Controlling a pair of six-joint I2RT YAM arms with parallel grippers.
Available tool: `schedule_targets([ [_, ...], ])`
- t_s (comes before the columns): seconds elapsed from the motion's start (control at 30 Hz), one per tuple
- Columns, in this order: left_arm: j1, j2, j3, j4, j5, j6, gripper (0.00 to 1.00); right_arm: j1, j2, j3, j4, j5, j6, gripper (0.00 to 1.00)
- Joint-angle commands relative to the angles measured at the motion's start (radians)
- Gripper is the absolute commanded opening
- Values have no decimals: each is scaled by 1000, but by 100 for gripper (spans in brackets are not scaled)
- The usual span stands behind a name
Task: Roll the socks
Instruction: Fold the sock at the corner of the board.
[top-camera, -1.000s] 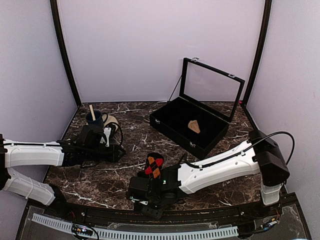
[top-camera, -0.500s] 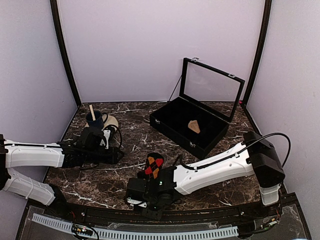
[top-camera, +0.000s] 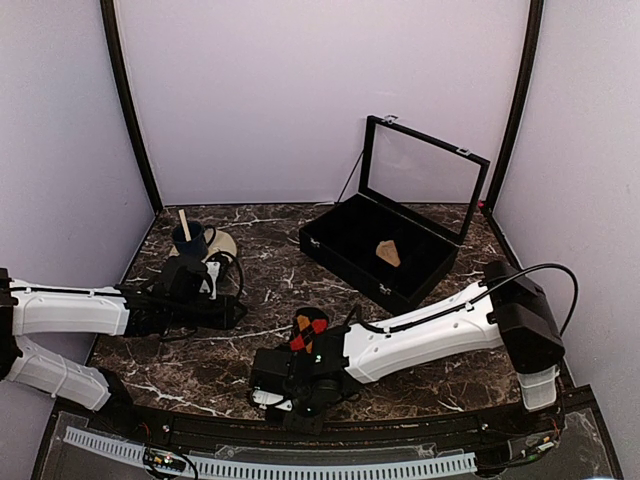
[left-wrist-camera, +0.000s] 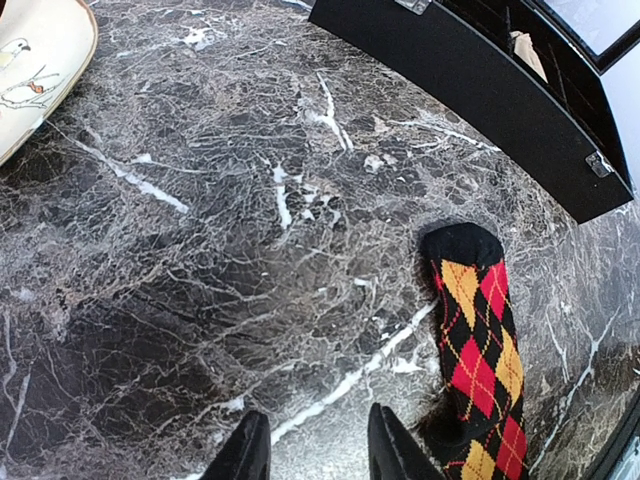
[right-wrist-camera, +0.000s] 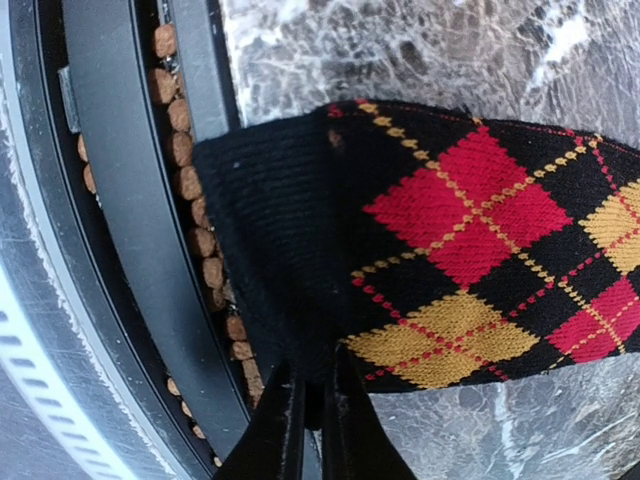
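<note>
The black sock with red and orange argyle diamonds (top-camera: 309, 333) lies flat at the front middle of the marble table. It also shows in the left wrist view (left-wrist-camera: 480, 350). My right gripper (top-camera: 290, 385) is shut on its black cuff at the table's near edge, as the right wrist view shows (right-wrist-camera: 312, 400), with the sock (right-wrist-camera: 470, 250) stretching away from it. My left gripper (top-camera: 235, 312) is open and empty, low over bare marble left of the sock (left-wrist-camera: 315, 450). A small tan-brown bundle (top-camera: 388, 252), apparently the tan sock, lies inside the black box.
A black display box (top-camera: 340, 262) with its glass lid up stands at the back right. A blue mug (top-camera: 189, 238) holding a wooden stick and a cream plate (top-camera: 222, 245) sit at the back left. A dark rail (right-wrist-camera: 120, 250) runs along the near edge.
My right gripper has closed on the sock's cuff. My left arm has barely moved.
</note>
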Motion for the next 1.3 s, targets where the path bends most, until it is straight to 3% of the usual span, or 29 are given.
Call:
schedule_targets([
  [0.0,10,4,-12,11,-6,3,36,-11,2,21,-20,-62,-3,5],
  [0.37,17,-30,-41,37,-13,2,36,-95,-52,125,-65,-320,37,2],
  [0.63,16,-28,-45,68,-13,11,36,-226,-95,165,-65,-472,50,2],
  [1.27,18,133,60,104,13,119,36,-523,-50,299,-203,-503,-86,1],
])
